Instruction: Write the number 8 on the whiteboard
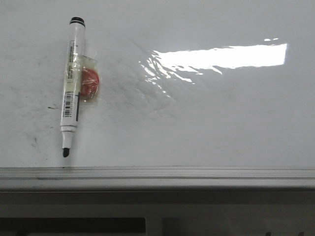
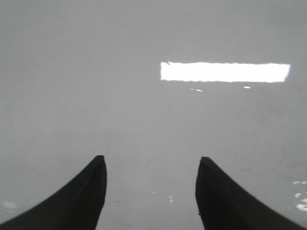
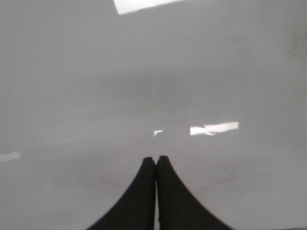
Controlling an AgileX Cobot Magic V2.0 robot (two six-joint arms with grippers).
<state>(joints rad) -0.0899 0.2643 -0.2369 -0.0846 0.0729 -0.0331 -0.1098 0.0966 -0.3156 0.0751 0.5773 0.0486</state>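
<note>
The whiteboard (image 1: 206,118) is glossy white-grey with faint smudges and fills the front view. No number 8 shows on it. A white marker (image 1: 72,83) with a black end and a bare black tip lies on the board at the left, its tip toward the near rail. Neither gripper shows in the front view. In the left wrist view my left gripper (image 2: 151,165) is open and empty over bare board (image 2: 144,110). In the right wrist view my right gripper (image 3: 156,160) is shut with nothing between its fingers, over bare board (image 3: 144,86).
A red round thing in clear wrapping (image 1: 90,83) lies against the marker's right side. A grey metal edge rail (image 1: 157,178) runs along the board's near edge. Window glare (image 1: 221,56) lies on the board's right half.
</note>
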